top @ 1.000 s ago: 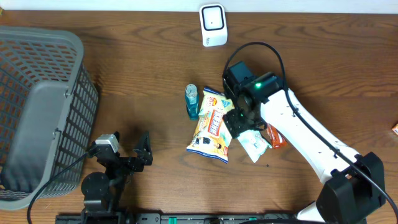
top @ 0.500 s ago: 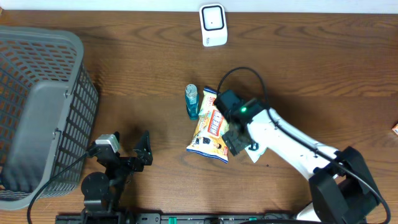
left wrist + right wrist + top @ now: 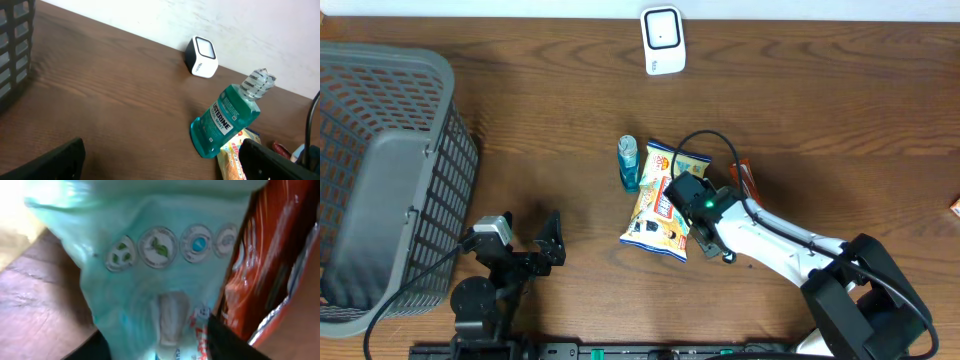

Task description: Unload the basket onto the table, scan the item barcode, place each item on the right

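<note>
- The table (image 3: 550, 110) runs past the left and right edges of the overhead view. Its widest bare stretch lies along the far side to the right of the scanner, and there is more bare wood between the basket and the cluster of goods at the centre.
- The grey mesh basket (image 3: 445, 185) is cut off by the left edge of the frame. What is inside cannot be made out.
- The right arm (image 3: 780, 250) reaches in from the lower right and covers most of what lies under it.
- The yellow snack bag (image 3: 655, 215) lies flat, and its right edge is hidden under the right gripper (image 3: 705, 235).
- The left gripper (image 3: 162, 145) is held raised near the front edge, well apart from the goods. Its jaws are spread wide with nothing between them.
- The pale green packet (image 3: 150, 280), the item being handled, lies just right of the snack bag, under the right gripper. In the wrist view it is blurred and fills the frame. It sits between the dark fingers (image 3: 230, 340), but I cannot tell whether they pinch it.
- The orange packet (image 3: 270, 255) touches the green packet's right side, and only one end shows from above.
- The mouthwash bottle (image 3: 225, 117) stands upright, just left of the snack bag.
- The white scanner (image 3: 663, 40) stands at the far edge, well apart from the goods.
- A small orange object (image 3: 955, 207) is cut off by the right edge and cannot be identified.
</note>
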`<state>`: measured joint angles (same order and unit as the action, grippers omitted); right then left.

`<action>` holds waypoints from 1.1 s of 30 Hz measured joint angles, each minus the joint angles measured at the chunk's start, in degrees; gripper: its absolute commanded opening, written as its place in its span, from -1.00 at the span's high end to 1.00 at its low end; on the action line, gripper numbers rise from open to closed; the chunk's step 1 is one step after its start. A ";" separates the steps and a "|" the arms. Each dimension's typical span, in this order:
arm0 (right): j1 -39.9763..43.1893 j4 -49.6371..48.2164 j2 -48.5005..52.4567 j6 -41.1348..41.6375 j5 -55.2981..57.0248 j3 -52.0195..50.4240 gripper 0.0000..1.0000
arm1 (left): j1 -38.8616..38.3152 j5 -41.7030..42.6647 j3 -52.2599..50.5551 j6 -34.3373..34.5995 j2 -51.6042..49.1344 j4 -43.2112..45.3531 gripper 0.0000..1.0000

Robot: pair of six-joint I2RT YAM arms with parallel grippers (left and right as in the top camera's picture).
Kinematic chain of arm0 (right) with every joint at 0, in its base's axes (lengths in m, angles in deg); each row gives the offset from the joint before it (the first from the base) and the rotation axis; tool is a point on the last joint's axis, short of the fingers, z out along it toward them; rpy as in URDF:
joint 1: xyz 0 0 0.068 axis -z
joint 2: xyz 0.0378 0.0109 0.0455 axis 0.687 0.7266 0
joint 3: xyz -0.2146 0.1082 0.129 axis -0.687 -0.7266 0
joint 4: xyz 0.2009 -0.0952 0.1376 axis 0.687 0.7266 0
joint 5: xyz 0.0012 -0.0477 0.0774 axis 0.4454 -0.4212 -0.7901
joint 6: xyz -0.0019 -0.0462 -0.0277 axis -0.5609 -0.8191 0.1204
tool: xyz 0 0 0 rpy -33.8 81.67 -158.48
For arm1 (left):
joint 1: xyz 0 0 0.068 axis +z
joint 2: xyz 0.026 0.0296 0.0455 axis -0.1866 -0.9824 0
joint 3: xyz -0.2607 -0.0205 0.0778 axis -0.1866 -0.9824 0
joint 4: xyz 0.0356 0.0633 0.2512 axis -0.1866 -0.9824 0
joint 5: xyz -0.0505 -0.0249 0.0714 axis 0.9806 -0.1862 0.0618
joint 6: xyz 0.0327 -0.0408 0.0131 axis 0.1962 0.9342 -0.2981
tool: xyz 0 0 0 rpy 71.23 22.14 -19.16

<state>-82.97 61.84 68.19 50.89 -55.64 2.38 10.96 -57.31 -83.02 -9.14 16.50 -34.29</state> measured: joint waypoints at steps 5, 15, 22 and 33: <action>0.00 0.33 0.63 0.66 1.68 -0.39 -0.06 | 0.00 0.00 0.00 0.00 0.00 0.00 -0.96; -0.22 5.20 2.21 6.60 8.59 0.42 -0.43 | 0.00 0.00 0.00 0.02 0.00 0.00 -0.96; -1.68 8.00 3.45 11.21 10.84 0.42 -0.14 | 0.00 0.00 0.00 0.00 0.00 0.00 -0.96; -2.01 2.86 3.85 11.69 11.78 -1.07 0.36 | 0.00 0.00 0.00 0.02 0.00 0.00 -0.96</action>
<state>-84.98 64.70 72.04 62.59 -43.86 1.30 10.96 -57.31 -83.02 -9.12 16.50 -34.29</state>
